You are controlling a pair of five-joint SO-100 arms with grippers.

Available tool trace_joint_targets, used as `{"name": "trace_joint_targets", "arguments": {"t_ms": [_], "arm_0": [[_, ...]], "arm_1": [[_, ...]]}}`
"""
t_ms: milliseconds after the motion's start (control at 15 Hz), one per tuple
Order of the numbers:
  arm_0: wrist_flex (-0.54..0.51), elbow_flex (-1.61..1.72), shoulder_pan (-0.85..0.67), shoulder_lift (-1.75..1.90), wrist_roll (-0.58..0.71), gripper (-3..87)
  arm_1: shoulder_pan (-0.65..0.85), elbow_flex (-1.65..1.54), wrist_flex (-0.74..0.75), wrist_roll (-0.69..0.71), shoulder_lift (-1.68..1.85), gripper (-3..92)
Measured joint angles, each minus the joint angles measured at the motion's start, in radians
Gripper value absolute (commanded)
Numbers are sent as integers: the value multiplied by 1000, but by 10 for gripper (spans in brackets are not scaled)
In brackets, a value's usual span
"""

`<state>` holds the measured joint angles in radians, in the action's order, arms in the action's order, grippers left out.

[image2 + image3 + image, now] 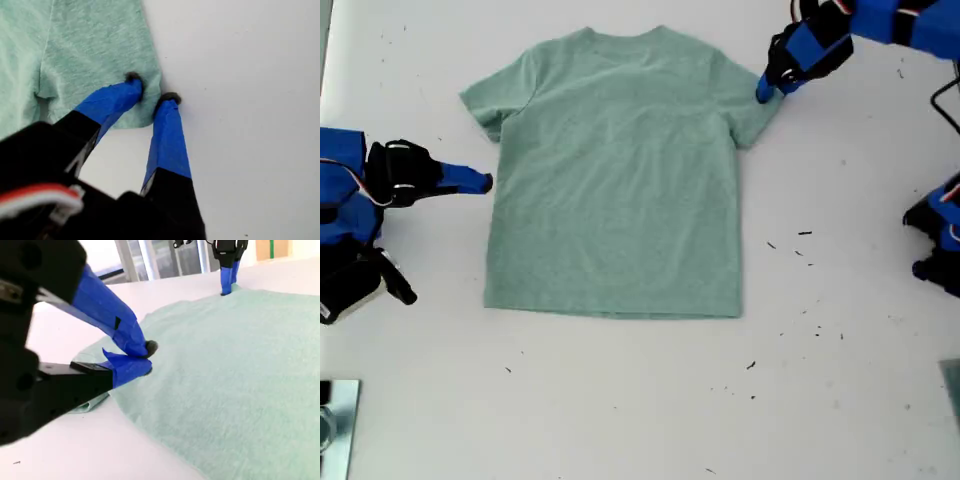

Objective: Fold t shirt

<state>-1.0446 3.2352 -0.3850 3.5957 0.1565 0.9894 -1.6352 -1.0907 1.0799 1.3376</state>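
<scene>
T shirt (615,175) lies flat and unfolded on the white table (620,420), front up, neck toward the far edge, both sleeves spread out, hem nearest the camera in the exterior view.

My first gripper (152,95) is at the shirt's sleeve on the exterior view's right (766,90). Its blue-taped fingers (167,135) are slightly parted and straddle the sleeve's outer corner, one tip on the cloth, the other on bare table just beside the edge. Cloth not lifted; can't tell if it is actually pinched.

My second gripper (145,357) is at the shirt's side edge below the other sleeve, on the exterior view's left (480,182). Tips are nearly pressed together right at the cloth edge; unclear whether any fabric is between them. Shirt looks flat there too.

Small dark specks (804,233) dot the table beside the shirt's hem on the exterior view's right.
</scene>
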Motion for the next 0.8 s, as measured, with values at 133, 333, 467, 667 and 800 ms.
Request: {"name": "trace_joint_targets", "arguments": {"t_ms": [133,333,467,667,800], "arm_0": [[0,0,0,0,14,-2],[0,0,0,0,15,-2],[0,0,0,0,25,-2],[0,0,0,0,43,-2],[0,0,14,0,43,-2]], "arm_1": [[-18,44,-25,2,-29,-7],[-25,156,-152,6,-55,-7],[-29,275,-272,14,-64,-8],[-71,482,-506,9,-72,-8],[-123,672,-591,-29,-71,-8]]}}
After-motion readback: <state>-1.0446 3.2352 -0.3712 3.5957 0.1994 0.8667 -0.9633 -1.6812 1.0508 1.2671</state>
